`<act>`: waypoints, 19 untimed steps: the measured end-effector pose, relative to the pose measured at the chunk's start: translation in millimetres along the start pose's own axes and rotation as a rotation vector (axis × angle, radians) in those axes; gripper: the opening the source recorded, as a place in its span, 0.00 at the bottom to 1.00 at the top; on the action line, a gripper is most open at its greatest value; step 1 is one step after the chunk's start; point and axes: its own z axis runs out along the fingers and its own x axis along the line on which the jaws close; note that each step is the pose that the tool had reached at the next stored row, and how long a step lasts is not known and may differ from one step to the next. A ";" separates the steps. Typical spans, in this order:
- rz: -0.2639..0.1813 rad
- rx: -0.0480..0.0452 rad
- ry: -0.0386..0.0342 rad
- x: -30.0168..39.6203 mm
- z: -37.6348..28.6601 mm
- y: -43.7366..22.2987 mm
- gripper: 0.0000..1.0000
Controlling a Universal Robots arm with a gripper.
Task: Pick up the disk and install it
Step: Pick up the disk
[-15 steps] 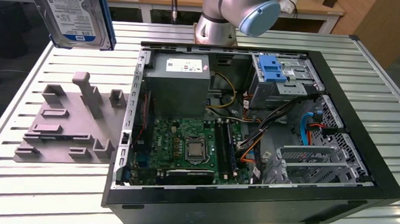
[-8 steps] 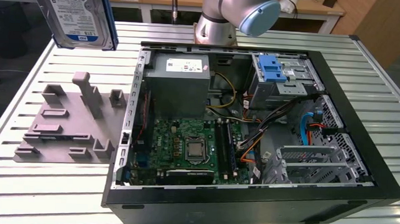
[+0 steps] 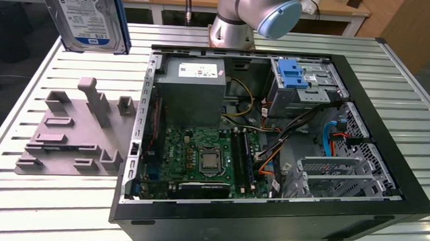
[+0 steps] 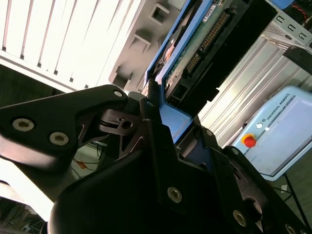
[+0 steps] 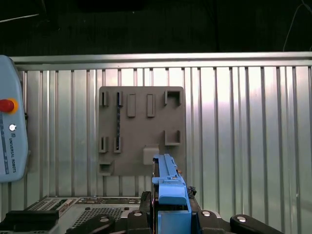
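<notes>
Pinches disk (image 3: 89, 17) by blue caddy edge in gripper (image 4: 158, 109); holds it high above grey fixture plate (image 3: 65, 138), beside open computer case (image 3: 269, 216).

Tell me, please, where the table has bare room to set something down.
In the exterior view, the table is bare below the grey plate and right of the case. The disk, in the gripper, hangs high above the table. Inside the case is crowded.
</notes>
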 end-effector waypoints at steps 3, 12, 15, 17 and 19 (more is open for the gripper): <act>0.000 -0.0001 0.0001 -0.1 -0.1 -2.6 0.36; 0.000 -0.0001 0.0001 -0.3 -0.3 -10.3 0.36; 0.000 -0.0001 0.0001 -0.4 -0.3 -12.8 0.36; 0.000 -0.0001 0.0000 -0.4 -0.3 -14.5 0.36; 0.000 -0.0001 0.0001 -0.5 -0.4 -16.4 0.36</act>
